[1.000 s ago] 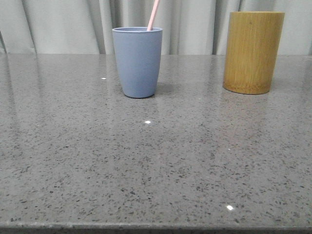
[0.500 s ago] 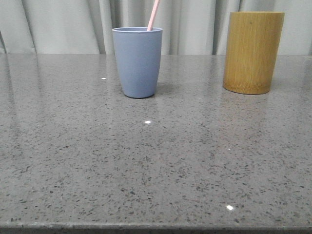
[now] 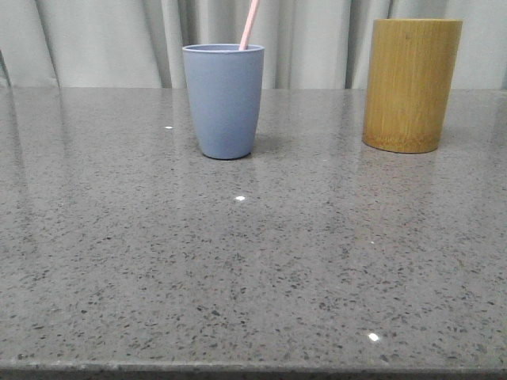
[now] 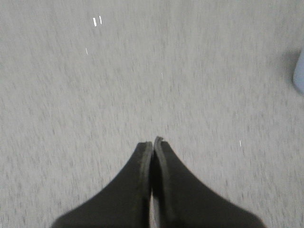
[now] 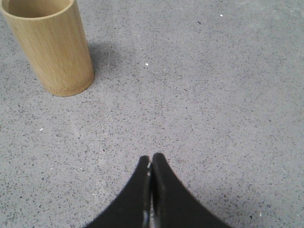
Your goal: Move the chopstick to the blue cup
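The blue cup (image 3: pixel 224 100) stands upright on the grey speckled table (image 3: pixel 253 261), left of centre in the front view. A pale pink chopstick (image 3: pixel 249 25) stands in it, leaning right and running out of the top of the view. An edge of the cup also shows in the left wrist view (image 4: pixel 299 73). My left gripper (image 4: pixel 153 142) is shut and empty above bare table; this view is blurred. My right gripper (image 5: pixel 151 159) is shut and empty above bare table, apart from the bamboo cup. Neither gripper shows in the front view.
A taller yellow-brown bamboo cylinder (image 3: pixel 411 84) stands at the back right; it also shows in the right wrist view (image 5: pixel 50 45). Its inside is partly visible there. Pale curtains (image 3: pixel 95 39) hang behind the table. The table's front edge (image 3: pixel 253 369) runs along the bottom.
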{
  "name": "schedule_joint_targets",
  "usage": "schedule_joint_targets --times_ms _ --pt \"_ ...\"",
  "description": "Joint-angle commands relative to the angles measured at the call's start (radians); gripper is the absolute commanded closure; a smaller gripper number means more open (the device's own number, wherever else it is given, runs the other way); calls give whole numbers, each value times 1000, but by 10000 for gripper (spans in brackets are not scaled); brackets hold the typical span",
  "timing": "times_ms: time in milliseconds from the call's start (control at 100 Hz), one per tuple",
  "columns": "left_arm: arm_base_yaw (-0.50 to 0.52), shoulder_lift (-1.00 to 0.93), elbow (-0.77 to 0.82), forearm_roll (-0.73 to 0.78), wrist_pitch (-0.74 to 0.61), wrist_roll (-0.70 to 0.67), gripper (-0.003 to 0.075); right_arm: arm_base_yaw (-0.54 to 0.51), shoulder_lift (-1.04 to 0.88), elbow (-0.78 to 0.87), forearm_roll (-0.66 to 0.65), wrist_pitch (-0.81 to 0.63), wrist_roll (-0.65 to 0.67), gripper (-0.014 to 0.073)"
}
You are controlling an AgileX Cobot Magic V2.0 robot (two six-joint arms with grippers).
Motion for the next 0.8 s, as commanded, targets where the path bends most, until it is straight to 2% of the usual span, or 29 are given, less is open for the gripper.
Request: schedule_joint_targets --times_ms 0,200,410,610,790 --pt "3 -86 63 1 -230 -8 739 -6 1 -26 -36 -54 -2 662" --pt "3 -311 335 1 -418 -8 739 -6 1 -26 -36 -54 -2 662" --pt "3 -577 571 1 -469 -8 739 -6 1 -26 -36 -54 -2 662" --pt "3 -753 681 14 -469 -8 739 -6 1 -26 -36 -54 -2 662" --pt "16 -751 719 30 -494 -8 739 -6 1 -26 -36 -54 -2 662"
